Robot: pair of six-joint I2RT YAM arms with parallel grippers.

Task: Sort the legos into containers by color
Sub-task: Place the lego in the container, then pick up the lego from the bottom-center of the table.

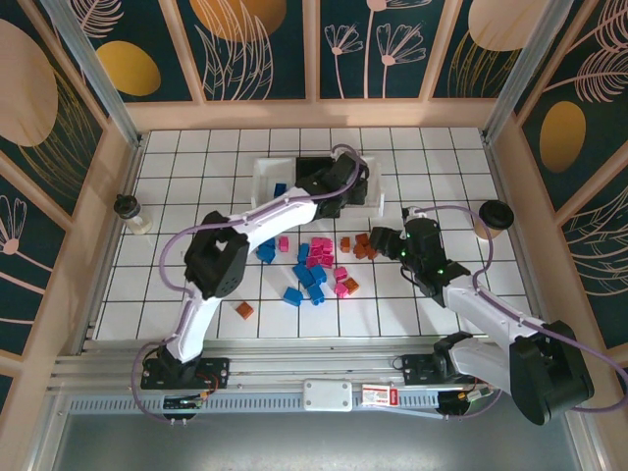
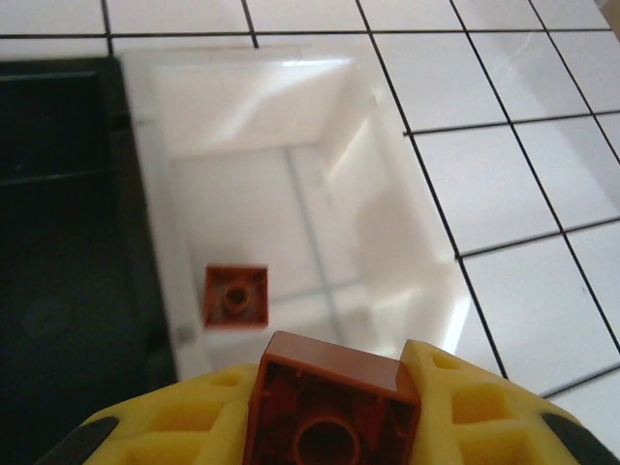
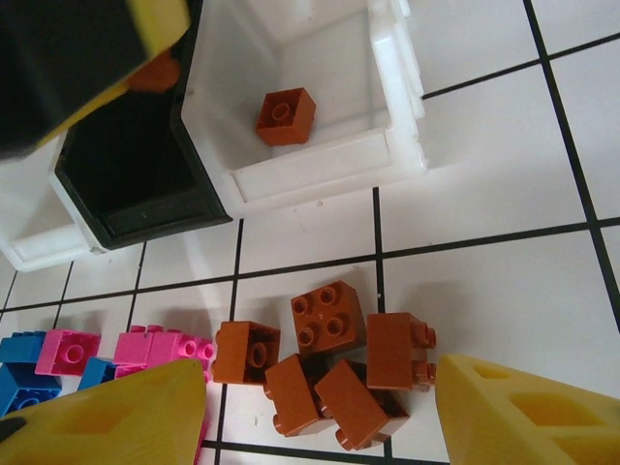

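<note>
The left gripper (image 2: 331, 431) clamps a brick (image 2: 334, 373) by its flat sides (likely light, rigid, slick); the right gripper (image 3: 320, 397) gapes open.

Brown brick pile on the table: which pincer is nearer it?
Right. The right pincer hovers open over the pile; the left pincer is over the white bin, gripping a brown brick.

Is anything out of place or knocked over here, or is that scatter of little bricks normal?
Nothing looks broken or spilled. The scattered legos are simply unsorted. One stray orange-brown brick lies alone, apart from the pile, beside the left arm. The containers stand upright.
</note>
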